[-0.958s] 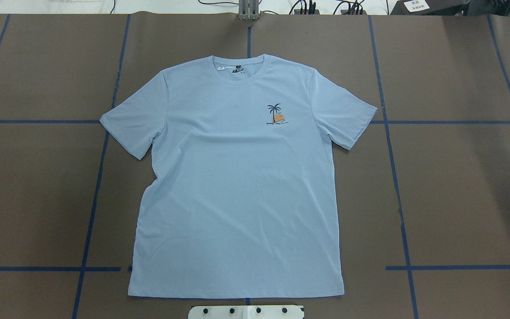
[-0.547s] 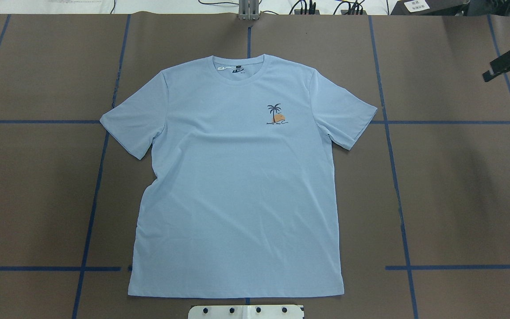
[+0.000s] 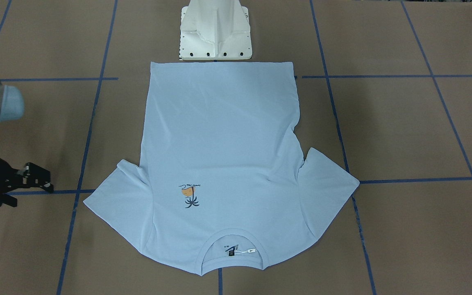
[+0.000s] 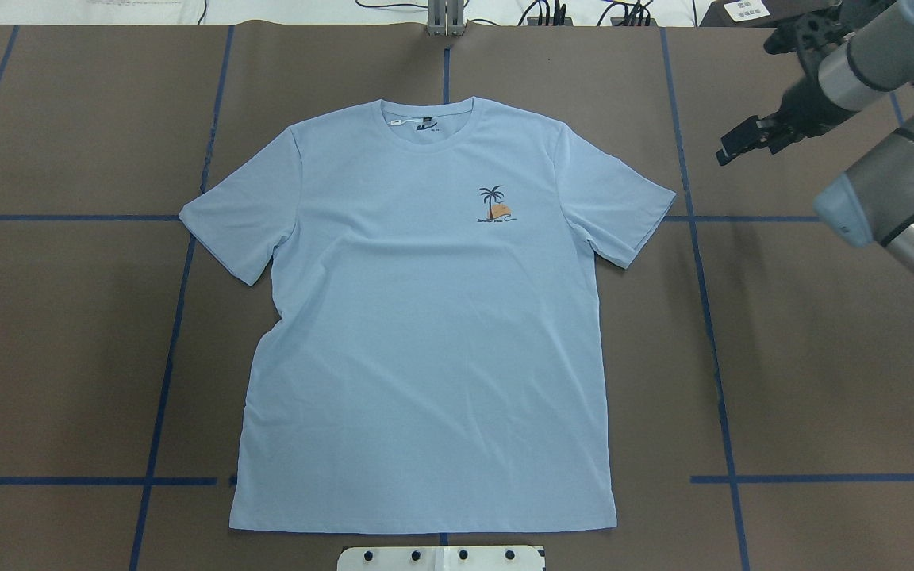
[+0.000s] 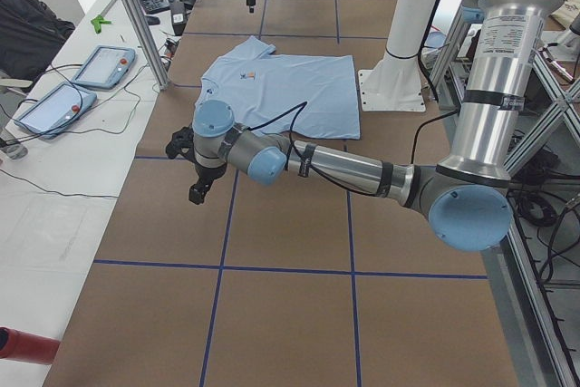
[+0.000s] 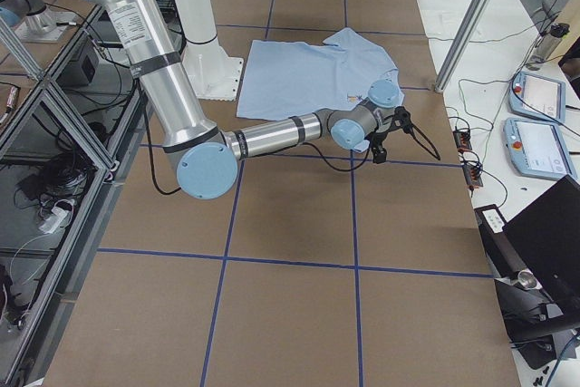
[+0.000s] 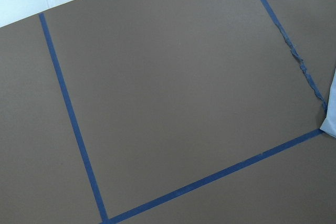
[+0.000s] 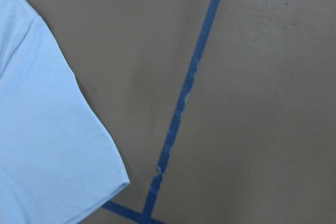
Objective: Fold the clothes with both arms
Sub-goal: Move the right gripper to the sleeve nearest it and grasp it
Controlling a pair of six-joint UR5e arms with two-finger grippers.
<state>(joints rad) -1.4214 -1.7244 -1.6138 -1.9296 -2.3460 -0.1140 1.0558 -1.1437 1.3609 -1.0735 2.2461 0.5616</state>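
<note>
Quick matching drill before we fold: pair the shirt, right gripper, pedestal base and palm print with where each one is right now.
1 T-shirt
2 right gripper
3 white pedestal base
4 palm print

A just past the hem
B on the chest
C spread flat, unfolded
D off the cloth, out beyond a sleeve

Pairs: 1-C, 2-D, 3-A, 4-B

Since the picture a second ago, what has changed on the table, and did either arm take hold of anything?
The right arm has swung in from the right edge of the table toward the T-shirt. Its pincer now hangs over bare table, short of the sleeve on the robot's right, touching nothing. Nothing was taken hold of or let go. The T-shirt lies flat, unmoved.
</note>
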